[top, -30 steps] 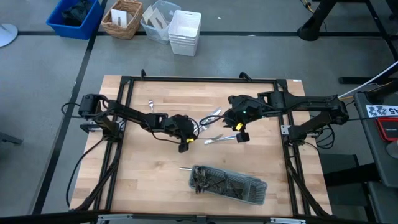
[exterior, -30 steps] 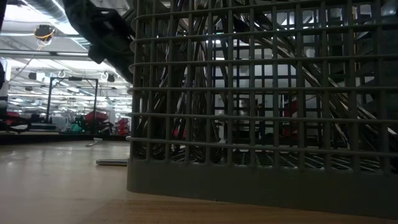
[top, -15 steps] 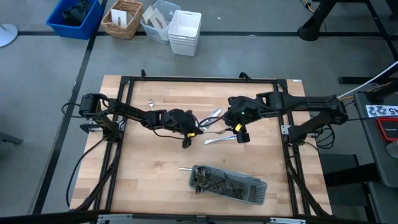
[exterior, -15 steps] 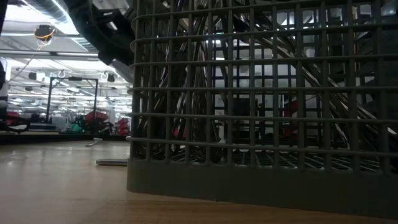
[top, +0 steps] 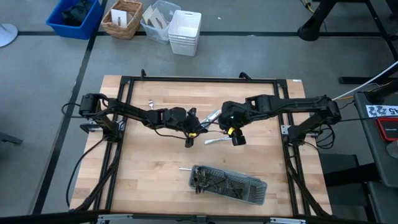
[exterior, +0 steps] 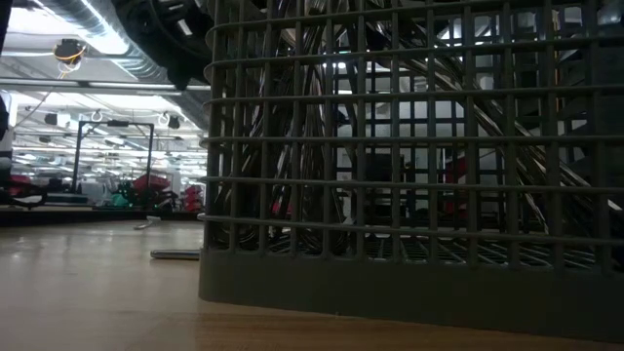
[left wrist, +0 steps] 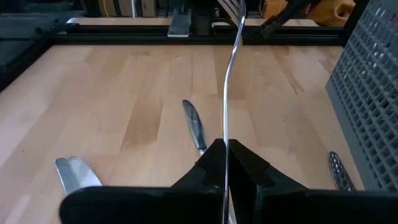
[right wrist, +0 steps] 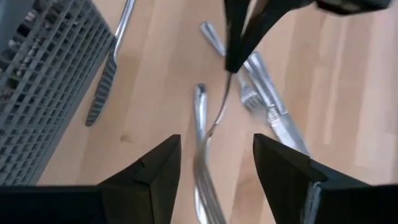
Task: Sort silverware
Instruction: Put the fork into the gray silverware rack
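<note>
The slim, shiny silver-coloured metal fork [left wrist: 231, 74] stands clamped by its handle between the fingers of our left gripper [left wrist: 225, 163], tines away from the wrist camera, lifted off the light wooden table [top: 155, 168] near its middle. We judge it light, rigid and slick: a narrow pinch across the flat of the handle should hold it, though polished steel can swivel in the pads, so a hold near the handle's middle seems safer than one at its tip.

More loose silverware [right wrist: 258, 93] lies flat on the wood just beside it, a few pieces overlapping (flat, thin pieces will be awkward to get under). Our right gripper [right wrist: 214, 165] hovers above that cluster with its fingers half open, holding nothing.

Towards the table's near edge sits the long dark grey mesh tray [top: 245, 186], already holding some pieces, with one more utensil [top: 185, 168] lying beside it.
</note>
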